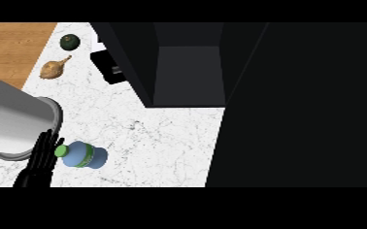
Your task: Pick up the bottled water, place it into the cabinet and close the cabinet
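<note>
bottled water [84, 155] lies just beside the left hand [39, 164] — fingers [49, 143] straight, grasping nothing.

Matte black left hand [36, 167] with slender, segmented fingers [47, 143], and just above it a broad, smooth grey metal pot [22, 121], cylindrical, shaded pale to dark, with a lighter rounded rim nearest the fingers.

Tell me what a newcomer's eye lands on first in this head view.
The tall dark open cabinet dominates the top centre, with blackness filling the right side. At lower left, a blue plastic water bottle with a green cap sits on the white marbled counter, right beside the black left hand, whose fingers are straight. A brown bulb and a dark green round fruit sit at upper left.
</note>
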Controlling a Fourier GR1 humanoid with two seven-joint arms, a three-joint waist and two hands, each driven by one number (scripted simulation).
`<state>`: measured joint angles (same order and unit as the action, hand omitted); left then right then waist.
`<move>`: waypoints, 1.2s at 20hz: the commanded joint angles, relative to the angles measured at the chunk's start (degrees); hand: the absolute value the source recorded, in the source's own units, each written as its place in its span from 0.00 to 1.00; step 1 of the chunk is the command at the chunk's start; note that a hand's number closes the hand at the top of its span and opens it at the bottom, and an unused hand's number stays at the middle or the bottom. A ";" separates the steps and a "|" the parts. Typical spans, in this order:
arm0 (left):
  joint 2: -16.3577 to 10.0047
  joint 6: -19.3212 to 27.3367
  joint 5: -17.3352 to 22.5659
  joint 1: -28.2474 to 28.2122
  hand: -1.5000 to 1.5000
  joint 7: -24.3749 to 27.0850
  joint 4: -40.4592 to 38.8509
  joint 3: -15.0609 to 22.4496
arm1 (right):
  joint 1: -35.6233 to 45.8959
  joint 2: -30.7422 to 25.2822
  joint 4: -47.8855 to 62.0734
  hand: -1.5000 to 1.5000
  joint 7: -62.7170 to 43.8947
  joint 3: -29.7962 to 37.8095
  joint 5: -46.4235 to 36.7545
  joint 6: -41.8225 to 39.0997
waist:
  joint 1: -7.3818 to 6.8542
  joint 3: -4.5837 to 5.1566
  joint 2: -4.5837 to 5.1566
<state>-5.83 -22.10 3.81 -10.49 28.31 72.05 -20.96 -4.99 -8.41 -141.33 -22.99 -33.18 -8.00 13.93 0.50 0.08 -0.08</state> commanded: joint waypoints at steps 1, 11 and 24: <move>-1.37 -1.40 -0.63 2.20 0.00 6.68 -8.95 -1.04 | -2.97 -2.15 -8.01 0.00 -3.06 -3.98 -7.91 0.44 | 0.21 0.01 -0.10; -2.47 2.13 -2.56 13.81 0.00 17.23 -26.64 -1.94 | -1.27 -3.90 -5.40 0.00 -2.13 -0.21 -4.57 1.33 | 0.07 -0.03 0.05; -3.50 -0.12 -1.38 22.48 1.00 25.65 -40.06 -1.28 | 0.45 -3.07 -1.96 0.00 0.22 -2.64 -5.82 3.66 | 0.34 0.01 0.07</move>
<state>-9.04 -18.18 2.31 9.11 50.02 35.33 -22.99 -3.41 -11.30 -140.92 -23.36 -34.26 -8.30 17.22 0.64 0.08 -0.05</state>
